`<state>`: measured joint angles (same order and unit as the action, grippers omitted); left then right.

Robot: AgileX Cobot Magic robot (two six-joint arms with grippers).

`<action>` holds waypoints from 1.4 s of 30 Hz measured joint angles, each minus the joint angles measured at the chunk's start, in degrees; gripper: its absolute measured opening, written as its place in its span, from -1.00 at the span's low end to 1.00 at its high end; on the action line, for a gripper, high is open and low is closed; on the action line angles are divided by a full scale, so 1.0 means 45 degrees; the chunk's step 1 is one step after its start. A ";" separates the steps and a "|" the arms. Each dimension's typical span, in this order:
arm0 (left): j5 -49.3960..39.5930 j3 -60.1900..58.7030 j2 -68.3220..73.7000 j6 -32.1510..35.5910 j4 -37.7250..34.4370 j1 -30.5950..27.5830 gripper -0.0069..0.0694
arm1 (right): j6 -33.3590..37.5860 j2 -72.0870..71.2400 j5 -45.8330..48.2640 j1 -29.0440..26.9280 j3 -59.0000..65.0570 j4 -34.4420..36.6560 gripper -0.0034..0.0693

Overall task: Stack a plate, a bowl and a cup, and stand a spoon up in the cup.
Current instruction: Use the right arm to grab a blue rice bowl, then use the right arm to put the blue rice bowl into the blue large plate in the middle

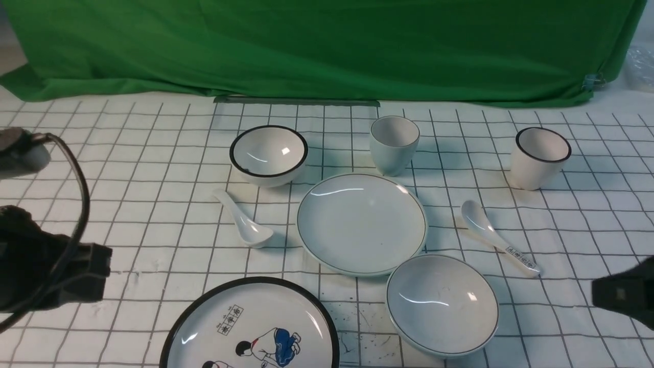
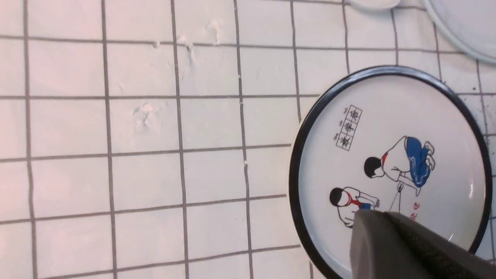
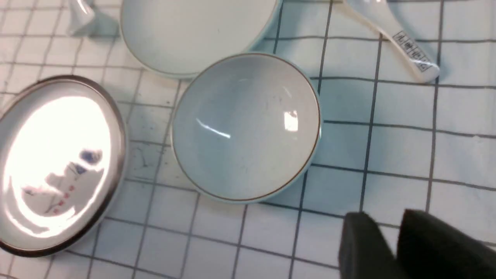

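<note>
Sizing up grips: all four pieces look like glazed ceramic, so stiff, slick and easy to chip. Nothing is stacked yet.

Plate point(image 1: 361, 224) sits mid-bench point(image 1: 127, 168) and is probably the base. Bowl point(image 1: 442, 304) lies toward the near edge, right of centre, against the plate's near-right rim; touching or just clear, can't tell. Its thin rim wall is the only hold, so pinch it inside/outside. Right end effector point(image 3: 395, 224) is above the near right corner, fingers narrow, nearly together, holding nothing. Cup point(image 1: 394, 143) stands upright toward the far edge, just behind the plate. It's light and tapered, so a body grip likely slips; pinch the rim wall. Plain spoon point(image 1: 244, 220) lies left of the plate; take the handle. Left end effector point(image 1: 94, 271) hovers by the left edge, shut, holding nothing.
</note>
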<state>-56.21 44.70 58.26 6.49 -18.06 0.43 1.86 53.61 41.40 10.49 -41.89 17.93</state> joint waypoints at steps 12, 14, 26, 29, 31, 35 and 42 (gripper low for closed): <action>0.0200 -0.0035 0.0000 0.0465 0.0000 0.0010 -0.80 | 0.0833 0.8049 -0.2308 0.1024 -0.2345 -0.0189 0.44; 0.0200 -0.0035 0.0000 0.0504 0.0000 0.0010 -0.80 | 0.0833 0.9304 -0.2486 0.1057 -0.2589 -0.0186 0.43; 0.0621 -0.0035 0.0000 0.0559 0.0000 0.0010 -0.80 | 0.1444 0.9927 -0.2173 0.1736 -0.3413 -0.0081 -0.70; 0.0680 -0.0035 0.0000 0.0559 0.0025 0.0010 -0.80 | 0.1397 0.9509 -0.1912 0.1827 -0.4243 -0.0171 -0.70; 0.0732 -0.0035 0.0000 0.0559 -0.0003 0.0010 -0.80 | 0.1364 0.9349 -0.1774 0.1957 -0.5134 -0.0155 -0.70; 0.0892 -0.0035 0.0000 0.0559 0.0009 0.0010 -0.80 | 0.1351 0.9941 -0.1720 0.2258 -0.7108 -0.0115 -0.70; 0.0933 -0.0035 0.0000 0.0559 0.0009 0.0010 -0.80 | 0.1351 1.3004 -0.0555 0.2654 -1.0228 -0.0102 -0.70</action>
<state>-52.01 44.55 58.26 9.00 -18.03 0.47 7.94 112.12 38.90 22.43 -87.91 17.47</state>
